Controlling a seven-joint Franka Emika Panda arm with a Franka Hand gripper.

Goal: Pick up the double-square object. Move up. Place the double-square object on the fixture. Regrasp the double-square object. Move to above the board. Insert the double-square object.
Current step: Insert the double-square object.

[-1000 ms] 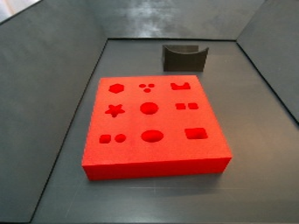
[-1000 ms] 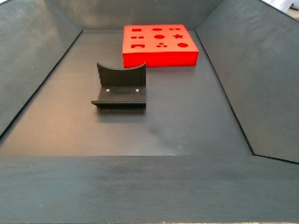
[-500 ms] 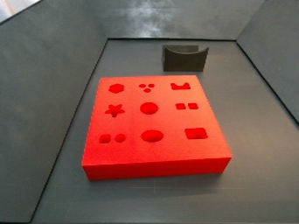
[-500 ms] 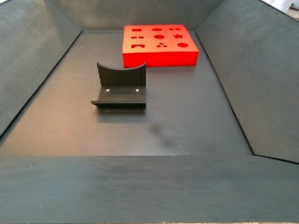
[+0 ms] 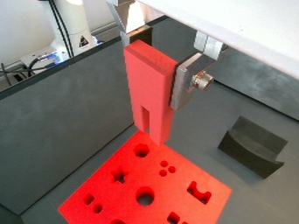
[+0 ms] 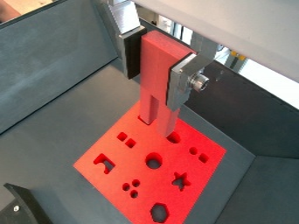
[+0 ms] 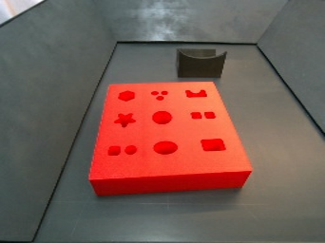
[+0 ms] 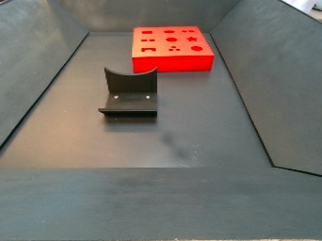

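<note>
In both wrist views my gripper (image 5: 156, 80) (image 6: 156, 74) is shut on the double-square object (image 5: 149, 105) (image 6: 158, 109), a long red block that hangs upright between the silver fingers, its grooved lower end pointing down. It hangs well above the board (image 5: 126, 166) (image 6: 176, 157), a flat red slab with shaped cutouts. The board also shows in both side views (image 7: 184, 133) (image 8: 172, 62). The dark fixture (image 5: 254, 147) (image 6: 24, 206) (image 7: 200, 63) (image 8: 128, 92) stands empty on the floor beside the board. The gripper and the block are out of both side views.
Grey sloped walls (image 7: 51, 85) (image 8: 251, 85) enclose the dark floor on all sides. The board lies at one end of the bin and the fixture a short way from it.
</note>
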